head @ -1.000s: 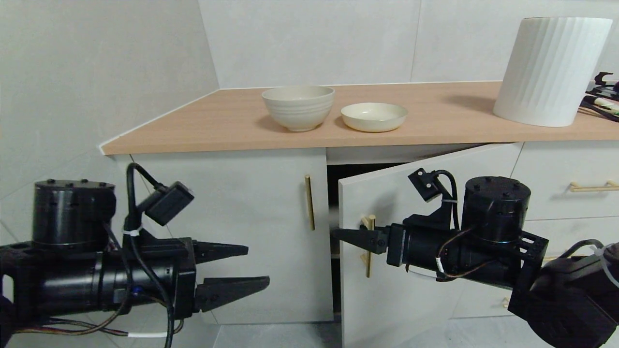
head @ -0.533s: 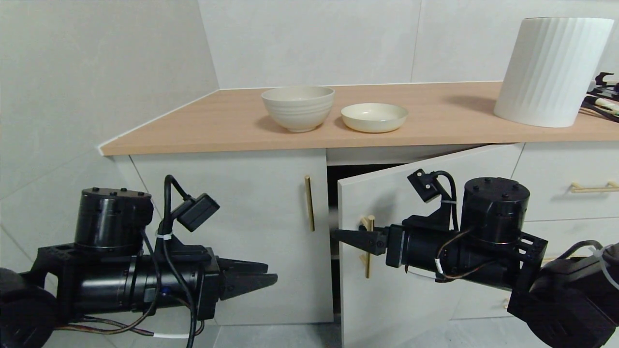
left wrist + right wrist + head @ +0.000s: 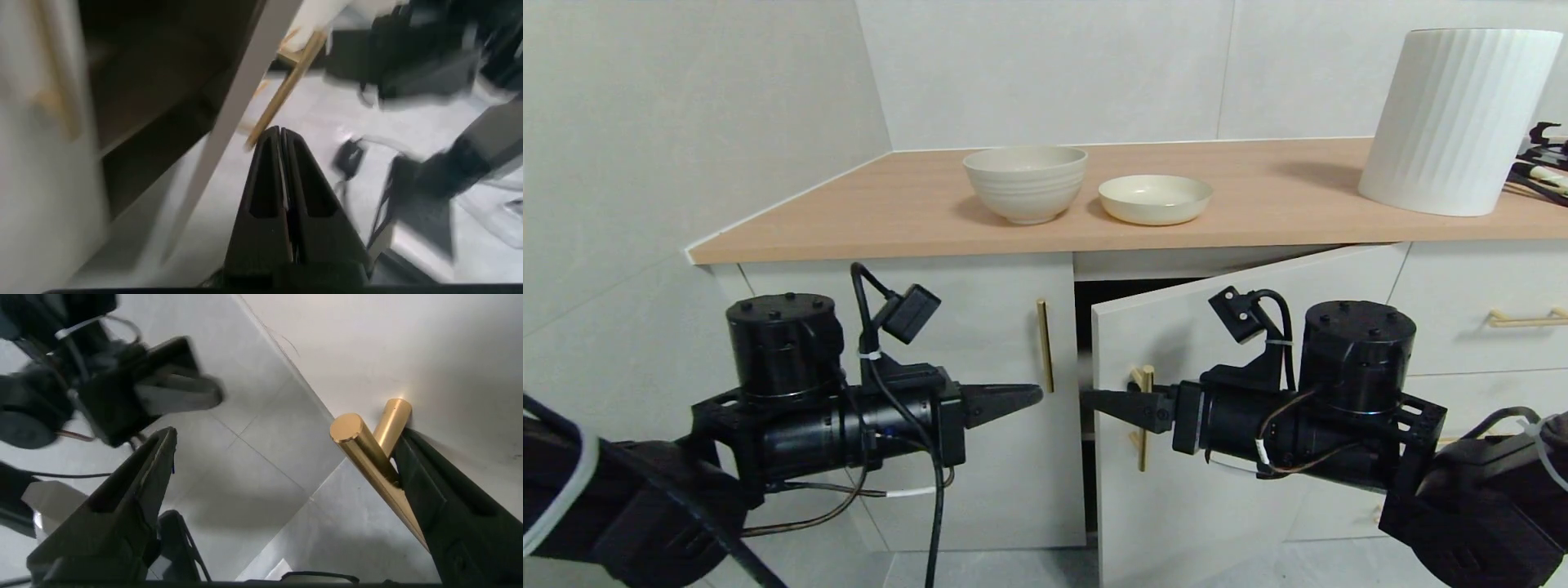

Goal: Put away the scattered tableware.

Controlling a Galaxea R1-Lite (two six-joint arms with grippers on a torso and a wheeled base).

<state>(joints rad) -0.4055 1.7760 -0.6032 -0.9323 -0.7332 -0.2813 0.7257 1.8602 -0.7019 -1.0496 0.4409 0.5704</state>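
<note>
Left gripper pinched shut, just beside the ajar white cabinet door; right gripper spread wide at its brass bar handle, the inside too dark to see.

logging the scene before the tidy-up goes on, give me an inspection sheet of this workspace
surface: light wooden countertop over white cabinets; right cabinet door ajar, left cabinet door shut.
job's things: ribbed cream bowl and shallow cream dish, upright on the countertop, side by side, not touching.
clutter: tall white ribbed cylinder; dark items at the counter's far right, too cut off to identify.
grippers: left gripper shut, empty, beside the shut door's brass handle; right gripper open, at the ajar door's brass handle.
cables: black cables loop off both wrists, hanging loose under the left arm.
surroundings: pale tiled wall, grey floor, white drawers on the right.
</note>
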